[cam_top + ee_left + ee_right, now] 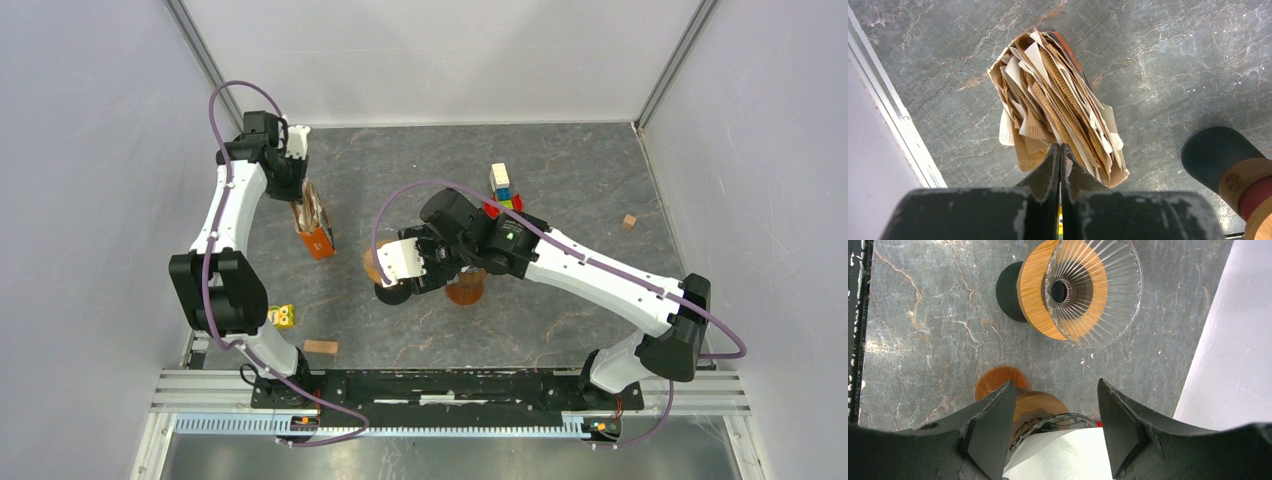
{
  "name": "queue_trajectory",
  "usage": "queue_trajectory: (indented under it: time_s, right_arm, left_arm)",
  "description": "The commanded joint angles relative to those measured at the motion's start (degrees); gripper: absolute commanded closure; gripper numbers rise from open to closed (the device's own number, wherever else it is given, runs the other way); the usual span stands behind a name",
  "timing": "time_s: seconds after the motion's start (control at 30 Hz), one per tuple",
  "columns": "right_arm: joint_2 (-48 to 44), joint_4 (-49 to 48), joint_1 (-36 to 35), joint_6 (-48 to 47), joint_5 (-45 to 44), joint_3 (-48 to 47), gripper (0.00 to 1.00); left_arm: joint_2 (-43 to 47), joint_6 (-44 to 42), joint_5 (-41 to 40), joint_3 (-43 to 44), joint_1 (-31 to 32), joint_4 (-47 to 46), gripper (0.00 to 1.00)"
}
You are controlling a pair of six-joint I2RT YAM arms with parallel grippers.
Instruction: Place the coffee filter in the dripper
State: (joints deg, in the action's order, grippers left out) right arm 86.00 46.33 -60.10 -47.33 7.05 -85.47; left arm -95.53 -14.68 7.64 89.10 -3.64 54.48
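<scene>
Left end effector [1060, 150]: jaws pressed together at the near edge of the brown paper coffee filters [1048, 90], which are packed in an orange-red carton [318, 243] (pinched sheet not confirmable). Right end effector [1055, 385]: spread wide, holding nothing. Beneath it, an orange-based glass dripper [1045, 407] contains white paper [1063, 455]. Ahead of it stands a black-based ribbed glass dripper [1093, 290], empty, on the grey marble surface [923, 315].

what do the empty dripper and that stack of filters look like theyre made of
Dripper: clear ribbed cone, glass or clear plastic, cannot tell which; light wooden collar with visible grain; matte black base, material unclear.
Filters: thin brown paper, unbleached by the look, some with crimped seams and crumpled edges.
</scene>
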Motion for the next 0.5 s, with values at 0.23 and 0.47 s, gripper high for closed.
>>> queue_trajectory:
  time_s: [0.23, 0.47]
  right_arm:
    - [0.12, -1.37, 0.2, 0.49, 0.48, 0.13, 0.33]
    - [-0.05, -1.96, 0.24, 1.04, -0.1, -0.21, 0.33]
  left_arm:
    - [3.61, -1.55, 2.56, 5.14, -0.32, 2.56, 0.98]
    - [7.77, -2.94, 6.18, 7.48, -0.33, 5.46, 0.98]
